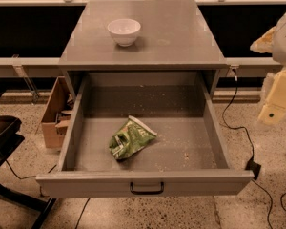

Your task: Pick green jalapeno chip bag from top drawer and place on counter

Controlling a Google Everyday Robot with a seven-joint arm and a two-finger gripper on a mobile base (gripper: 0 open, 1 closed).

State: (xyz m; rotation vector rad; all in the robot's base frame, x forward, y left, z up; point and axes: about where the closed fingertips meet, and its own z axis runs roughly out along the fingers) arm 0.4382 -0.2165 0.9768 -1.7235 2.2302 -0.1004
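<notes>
The green jalapeno chip bag point(130, 138) lies crumpled on the speckled floor of the top drawer point(190, 142), a little left of its middle. The drawer is pulled fully out, and its front panel carries a black handle point(147, 190). The counter point(181, 37) is the flat grey top of the cabinet behind the drawer. My gripper point(278, 75) is at the right edge of the view, pale and cream-coloured. It hangs above the floor to the right of the drawer, well away from the bag, and nothing shows in it.
A white bowl point(124, 31) stands on the counter, left of centre. A brown cardboard box point(55, 113) sits on the floor left of the cabinet. A black frame point(5, 142) is at the far left. Black cables point(248, 142) run over the floor on the right.
</notes>
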